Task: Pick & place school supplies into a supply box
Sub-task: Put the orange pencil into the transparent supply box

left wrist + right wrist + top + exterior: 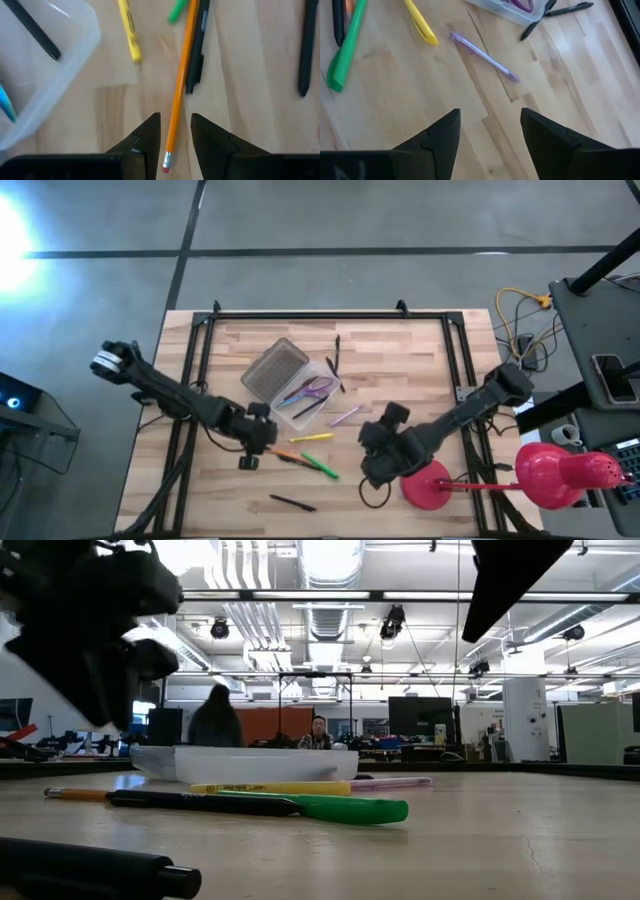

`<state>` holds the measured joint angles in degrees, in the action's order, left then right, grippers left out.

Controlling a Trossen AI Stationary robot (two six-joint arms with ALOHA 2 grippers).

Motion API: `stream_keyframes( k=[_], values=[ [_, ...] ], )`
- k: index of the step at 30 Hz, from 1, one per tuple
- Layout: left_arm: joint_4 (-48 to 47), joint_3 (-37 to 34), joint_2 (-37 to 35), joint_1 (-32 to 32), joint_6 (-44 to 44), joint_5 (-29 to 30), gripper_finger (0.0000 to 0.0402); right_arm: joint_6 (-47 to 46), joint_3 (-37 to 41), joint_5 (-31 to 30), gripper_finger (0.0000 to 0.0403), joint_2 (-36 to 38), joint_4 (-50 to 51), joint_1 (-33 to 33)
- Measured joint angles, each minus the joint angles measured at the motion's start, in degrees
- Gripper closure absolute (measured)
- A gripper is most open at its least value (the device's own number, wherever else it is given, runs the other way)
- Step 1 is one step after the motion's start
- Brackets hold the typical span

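The clear supply box (305,395) stands open mid-table, its ribbed lid (275,368) laid back, with purple scissors (318,387) and pens inside. A yellow pen (312,437), orange pencil (285,453), green marker (322,467), purple pen (345,416) and black pen (292,502) lie on the wood. My left gripper (176,135) is open and low, one finger on each side of the orange pencil's eraser end (168,159). My right gripper (490,130) is open over bare table, and the purple pen (482,56) lies ahead of it.
A red lamp stands at the table's near right corner by its round base (430,485), its head (560,470) off the edge. Two black pens (333,360) lie beyond the box. In the low view, the black pen (90,870) lies nearest, and people sit in the room behind.
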<state>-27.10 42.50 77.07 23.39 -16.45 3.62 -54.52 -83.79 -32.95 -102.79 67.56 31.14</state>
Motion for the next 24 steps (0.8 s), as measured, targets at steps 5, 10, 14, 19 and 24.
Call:
stream_keyframes(
  k=[5,10,14,19,24],
  values=[
    [1.67,-0.18,3.23,0.99,0.82,0.15,0.0309,0.24,0.91,-0.34,0.0202,-0.34,-1.59,-0.33],
    [2.58,-0.21,8.27,1.00,2.75,0.20,0.0309,-0.13,1.57,-2.23,0.0202,-0.36,-2.59,-1.27],
    [3.61,-0.15,11.65,1.07,2.86,-0.11,0.0306,-1.85,2.47,-2.17,0.0202,-0.38,-3.10,-2.04],
    [3.74,-0.08,14.41,0.96,2.86,-0.20,0.0303,-2.55,3.20,-1.77,0.0202,-0.39,-3.73,-2.57],
    [3.98,-0.11,15.02,0.97,2.88,-0.33,0.0351,-2.56,3.78,-1.70,0.0202,-0.39,-3.97,-2.78]
  ],
)
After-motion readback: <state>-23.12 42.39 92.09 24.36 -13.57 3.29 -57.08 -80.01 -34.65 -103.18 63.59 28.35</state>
